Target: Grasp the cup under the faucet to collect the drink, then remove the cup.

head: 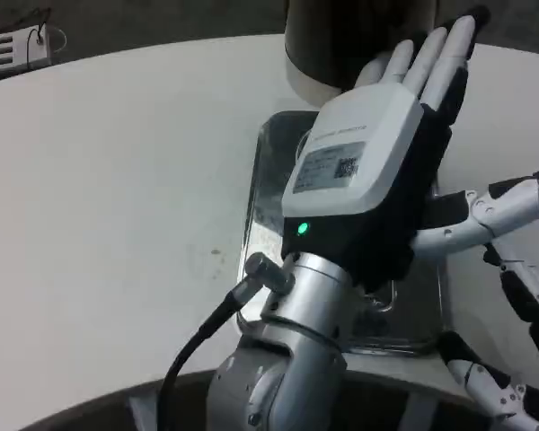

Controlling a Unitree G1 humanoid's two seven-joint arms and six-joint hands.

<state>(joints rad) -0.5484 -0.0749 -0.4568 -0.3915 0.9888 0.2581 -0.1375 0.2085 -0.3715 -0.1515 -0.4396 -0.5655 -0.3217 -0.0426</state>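
Note:
My left hand (368, 162) hovers over the metal drip tray (269, 206), white back up, its fingers (431, 54) stretched straight toward the dark dispenser (341, 45) at the back. Nothing shows in its grasp, and the hand hides whatever stands beneath its palm. My right hand (512, 269) sits at the right edge with its white and black fingers (485, 211) spread apart. One of them reaches toward the side of the left hand. It holds nothing.
The round white table (117, 197) stretches to the left of the tray. A white object with a cord (13, 49) lies at the far left corner. A black cable (198, 346) runs from my left wrist.

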